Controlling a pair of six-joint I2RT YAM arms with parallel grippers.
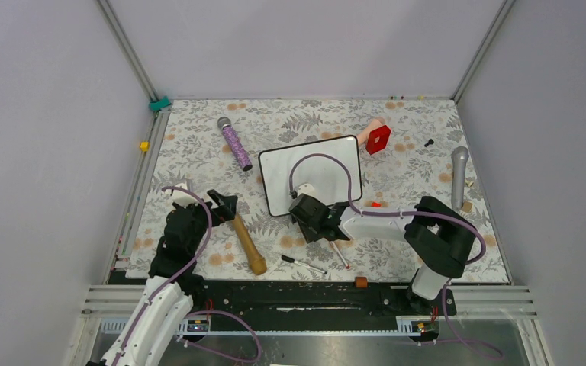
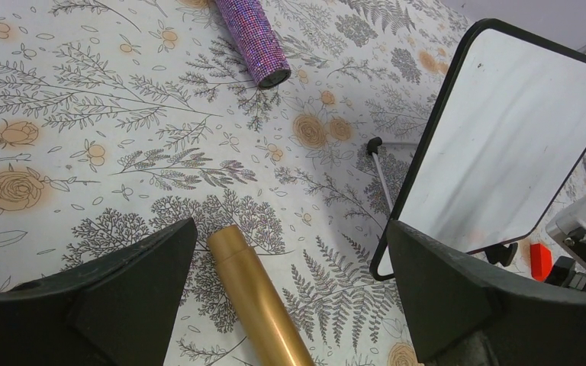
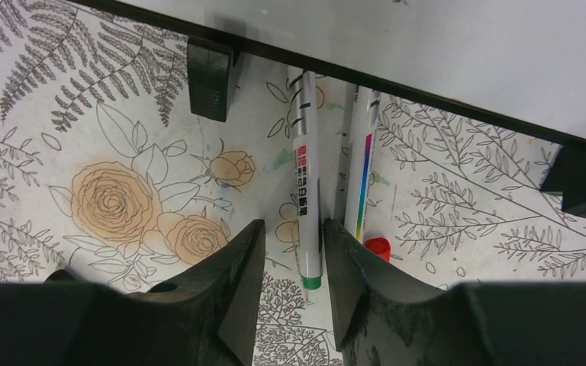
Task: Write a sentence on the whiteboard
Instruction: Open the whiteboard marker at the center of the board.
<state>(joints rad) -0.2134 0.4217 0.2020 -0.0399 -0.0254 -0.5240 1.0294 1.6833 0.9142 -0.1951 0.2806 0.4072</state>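
Right wrist: right claw point(image 3: 294, 232) half-open astride marker point(image 3: 304, 152), poss. touching; left claw point(image 2: 290, 229) wide, empty.

mid-table layout
whiteboard point(image 1: 310, 175) in the middle; behind and left of it a microphone point(image 1: 234, 142), behind and right a block point(image 1: 378, 139), far right a second microphone point(image 1: 458, 175); left of the board a rod point(image 1: 248, 244) (far end below the left gripper point(image 2: 291, 226)); just before the board's near edge a marker point(image 3: 306, 191) and a second marker point(image 3: 360, 183) side by side, the right gripper point(image 3: 294, 232) astride the first.
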